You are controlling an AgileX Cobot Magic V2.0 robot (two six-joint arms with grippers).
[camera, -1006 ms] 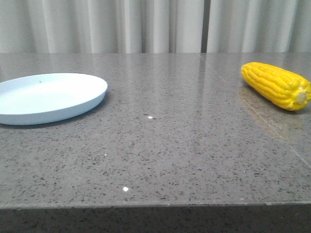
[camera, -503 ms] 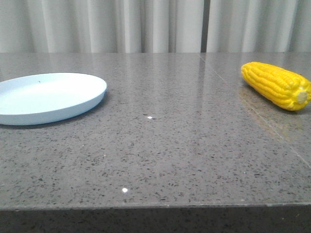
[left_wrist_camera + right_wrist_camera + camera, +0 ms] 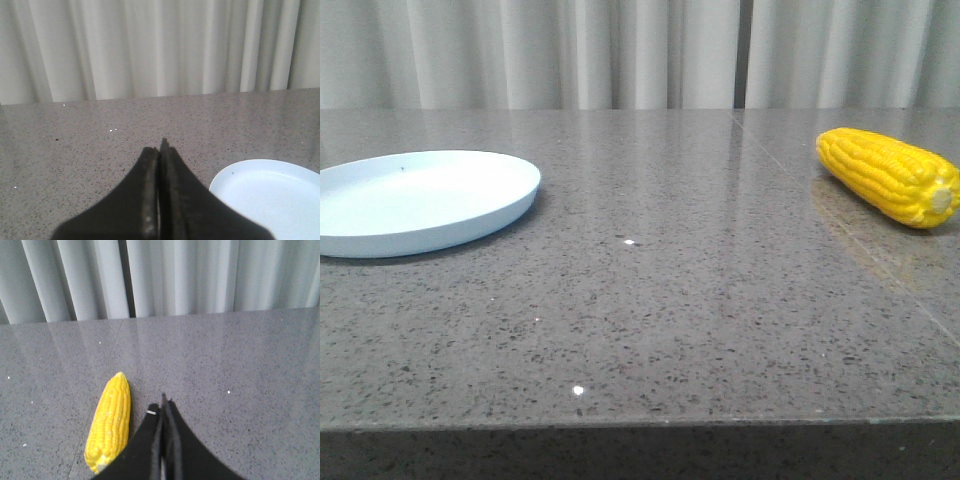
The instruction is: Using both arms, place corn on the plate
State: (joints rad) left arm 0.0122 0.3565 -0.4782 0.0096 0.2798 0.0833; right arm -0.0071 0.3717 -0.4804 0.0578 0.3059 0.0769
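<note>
Count: one corn (image 3: 888, 176), one plate (image 3: 420, 200), two grippers, each seen only by its own wrist camera.
Nearest, table edge: the front lip of the grey speckled table (image 3: 650, 330) runs across the bottom of the front view; a few small white specks (image 3: 578, 390) lie on the stone just behind it.
Left gripper (image 3: 160, 150): black fingers pressed together tip to tip, nothing between them, hanging over bare stone with the plate's rim just beside it in the left wrist view.
Right gripper (image 3: 163, 407): fingers likewise pressed together and holding nothing, above the table just beside the corn, not touching it as far as the right wrist view shows.
Plate: on the left side of the table in the front view, flat on the stone, pale blue-white, shallow with a low rim.
Plate contents: only a tiny dark fleck near its far side; the corn is not on it.
Corn: on the right side of the table, lying on its side directly on the stone, well apart from the plate; its pale cut stub end points toward the camera and the right edge, its tapered tip points away and to the left.
Middle ground: bare stone between plate and corn, with a faint seam running back on the right.
Farthest: pale pleated curtain (image 3: 620, 50) behind the table's far edge.
</note>
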